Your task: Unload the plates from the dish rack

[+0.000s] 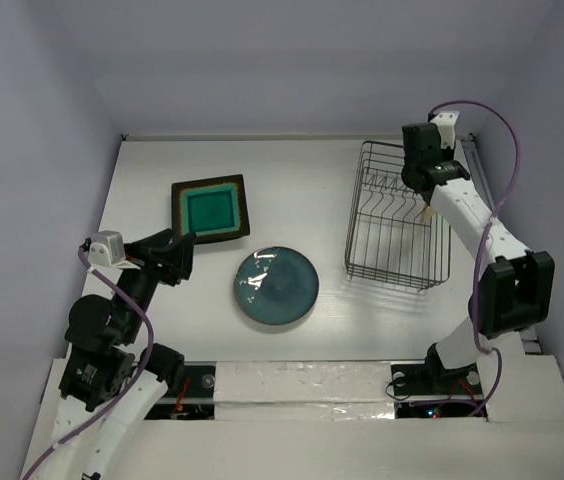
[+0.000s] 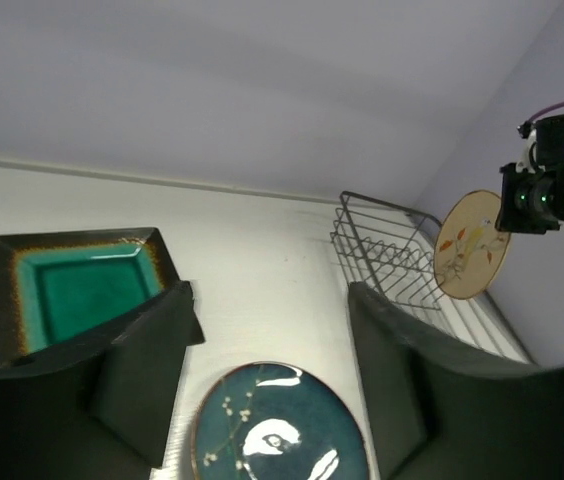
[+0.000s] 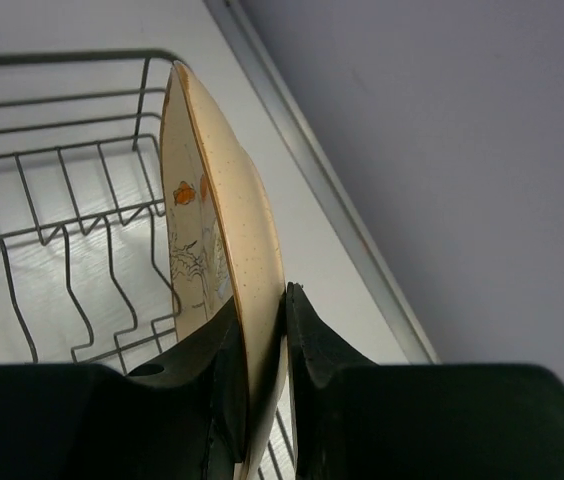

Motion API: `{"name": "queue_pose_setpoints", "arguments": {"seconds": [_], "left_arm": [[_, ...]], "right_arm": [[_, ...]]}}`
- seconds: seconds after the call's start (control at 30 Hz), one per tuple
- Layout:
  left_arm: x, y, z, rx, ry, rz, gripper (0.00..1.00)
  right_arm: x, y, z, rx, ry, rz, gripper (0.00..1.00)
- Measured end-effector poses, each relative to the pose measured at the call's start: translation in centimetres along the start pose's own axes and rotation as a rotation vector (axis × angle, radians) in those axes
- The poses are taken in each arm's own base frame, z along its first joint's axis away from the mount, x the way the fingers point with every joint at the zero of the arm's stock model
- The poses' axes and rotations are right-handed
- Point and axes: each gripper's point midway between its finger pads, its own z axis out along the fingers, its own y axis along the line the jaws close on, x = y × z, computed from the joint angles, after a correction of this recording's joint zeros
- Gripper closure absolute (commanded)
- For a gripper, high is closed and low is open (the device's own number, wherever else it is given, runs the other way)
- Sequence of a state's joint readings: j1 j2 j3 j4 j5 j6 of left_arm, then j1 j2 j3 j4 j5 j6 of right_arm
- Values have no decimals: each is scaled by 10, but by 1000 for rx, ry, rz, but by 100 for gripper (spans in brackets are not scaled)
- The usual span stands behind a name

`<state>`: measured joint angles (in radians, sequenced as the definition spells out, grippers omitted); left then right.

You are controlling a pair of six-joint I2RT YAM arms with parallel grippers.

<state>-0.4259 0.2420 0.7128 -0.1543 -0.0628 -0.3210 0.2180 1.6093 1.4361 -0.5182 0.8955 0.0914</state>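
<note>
— What's the counter (image 1: 302, 170) like?

— White and flat, with pale grey walls on three sides.

— And what lies on it?

— Three things. A teal square plate (image 1: 210, 209) with a dark rim lies flat toward the back left. Nearer the front and more to the middle, close to it but not touching, lies a round blue-green plate (image 1: 276, 286). It's glossy, with what looks like white blossom sprigs, though glare hides part of it.

— On the right?

— The dish rack (image 1: 398, 215), dark wire, its long side running front to back, well apart from both plates.
</note>
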Motion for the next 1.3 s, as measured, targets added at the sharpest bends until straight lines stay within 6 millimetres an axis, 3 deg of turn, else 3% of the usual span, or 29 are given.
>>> {"name": "queue_pose_setpoints", "arguments": {"seconds": [0.07,0.2,0.27,0.37,0.43,0.53,0.6,0.73,0.83,0.93,1.03,1.2,1.3], "left_arm": [[0,0,0,2,2,-4,25],[1,-1,0,5,4,-5,17],[1,-1,0,5,4,-5,16],[2,-1,1,3,8,-5,15],[3,0,2,1,12,-5,16],[4,1,4,-6,18,-3,16],[5,2,5,-13,21,-3,16],[6,5,6,-28,21,-1,17],[6,6,7,-34,23,0,18],[7,7,8,-41,26,1,18],[8,9,9,-47,31,4,18],[8,12,10,-63,29,8,19],[7,14,11,-71,26,9,19]], "right_arm": [[-13,-13,-12,6,-26,23,100],[-41,-36,-46,-26,-99,110,100],[-55,-39,-76,-113,-156,178,100],[-69,-22,-125,-333,-241,271,100],[-67,4,-164,-522,-280,309,100],[-49,60,-216,-821,-269,312,100],[-27,105,-244,-1000,-215,290,100],[37,187,-293,-1264,-46,176,100],[89,225,-319,-1393,80,93,100],[122,239,-325,-1448,167,60,100],[142,246,-324,-1472,220,55,100],[153,251,-320,-1491,250,92,100],[156,252,-319,-1496,254,106,92]]}}
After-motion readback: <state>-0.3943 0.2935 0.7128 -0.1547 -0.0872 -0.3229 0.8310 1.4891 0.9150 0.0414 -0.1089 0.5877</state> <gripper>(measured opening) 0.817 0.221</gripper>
